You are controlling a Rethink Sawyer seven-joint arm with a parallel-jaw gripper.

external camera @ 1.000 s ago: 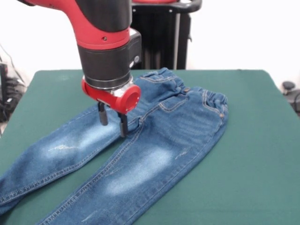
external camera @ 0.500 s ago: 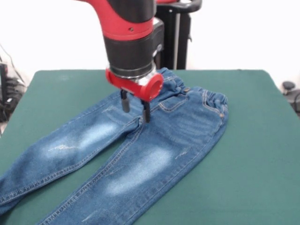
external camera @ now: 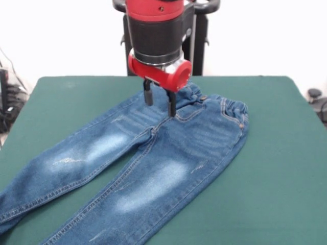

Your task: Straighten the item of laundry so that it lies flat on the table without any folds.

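Bare table (external camera: 276, 153) lies free beside the jeans (external camera: 153, 158); the hand (external camera: 160, 103) and arm block the waistband's left end.

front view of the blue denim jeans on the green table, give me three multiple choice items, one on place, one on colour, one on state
1. Where is the red and black gripper?
A. over the leg hems
B. over the upper part of the blue denim jeans, near the waistband
C. beside the jeans, over bare table

2. What colour is the felt-like table top?
A. dark green
B. grey
C. brown

3. How do the jeans lie?
A. rolled in a ball
B. folded in half at the knees
C. spread out with both legs apart

Answers:
1 B, the fingertips hang just below the elastic waistband, by the fly.
2 A, green cloth shows all round the denim.
3 C, the two legs run separately toward the picture's lower left, each pale thigh patch in plain sight.
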